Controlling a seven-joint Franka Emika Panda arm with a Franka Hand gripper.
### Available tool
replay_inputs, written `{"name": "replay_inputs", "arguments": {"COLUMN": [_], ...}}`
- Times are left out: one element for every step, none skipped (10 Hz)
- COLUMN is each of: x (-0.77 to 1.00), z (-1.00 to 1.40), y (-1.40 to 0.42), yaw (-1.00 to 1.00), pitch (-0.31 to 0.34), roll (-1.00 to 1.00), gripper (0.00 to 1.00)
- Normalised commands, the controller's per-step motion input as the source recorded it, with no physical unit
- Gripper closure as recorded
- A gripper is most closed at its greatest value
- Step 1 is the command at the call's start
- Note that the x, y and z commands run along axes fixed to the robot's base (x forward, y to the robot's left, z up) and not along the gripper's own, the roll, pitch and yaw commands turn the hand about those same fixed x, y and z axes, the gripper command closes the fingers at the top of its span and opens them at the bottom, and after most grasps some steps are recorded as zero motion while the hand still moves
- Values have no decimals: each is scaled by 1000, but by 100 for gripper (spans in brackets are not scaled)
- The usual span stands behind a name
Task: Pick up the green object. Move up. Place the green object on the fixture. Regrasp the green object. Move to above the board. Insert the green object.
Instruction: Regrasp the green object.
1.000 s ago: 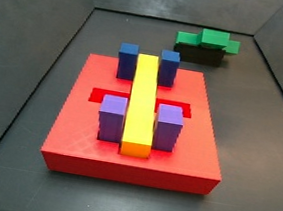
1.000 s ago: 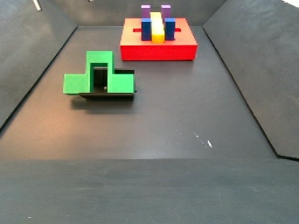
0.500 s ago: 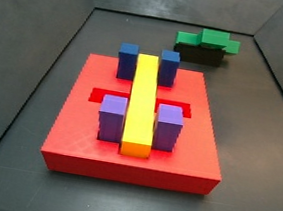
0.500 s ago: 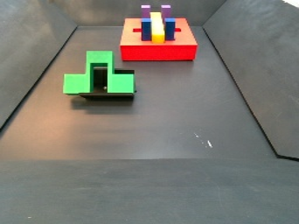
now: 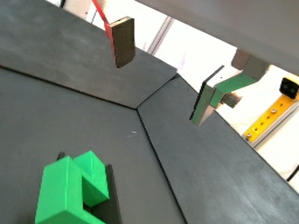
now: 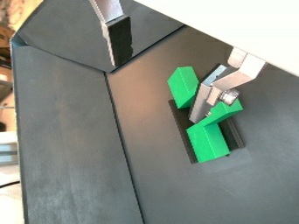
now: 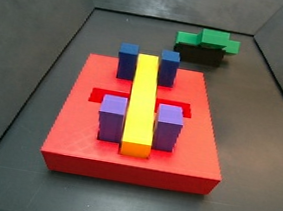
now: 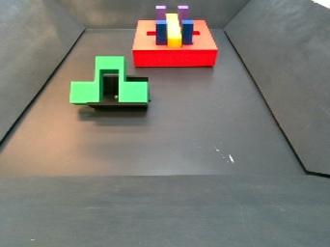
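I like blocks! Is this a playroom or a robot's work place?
Probably a robot test bench: dark walled floor, open gripper hanging above the green object on the fixture, and the red board holding blocks.

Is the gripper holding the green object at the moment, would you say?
No; in a wrist view the gripper is open and empty above the green object, which lies on the fixture.

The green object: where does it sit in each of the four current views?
Wrist view: green object low on the floor, gripper open and apart from it.
Wrist view: lying on the fixture, behind one of the fingers.
Side view: far end.
Side view: left, near.
Shared landmark: the fixture under it.
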Motion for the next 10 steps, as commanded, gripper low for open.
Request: {"name": "replay_inputs", "arguments": {"x": [540,560,551,491,480,406,349,0,-94,-69], "z": [-269,-271,-274,-174,-166,-237,-131,-157,-223,-243], "y": [0,0,0,0,0,-209,-374,-303,-297,-277], "yaw": [0,0,0,0,0,-149,-303,-451,-637,-657], "pitch": [-197,-197,-214,-189,-197,-29,229,566,709,720], "roll": [120,106,83,49,23,329,660,506,303,231], "gripper": [0,0,0,0,0,0,0,0,0,0]}}
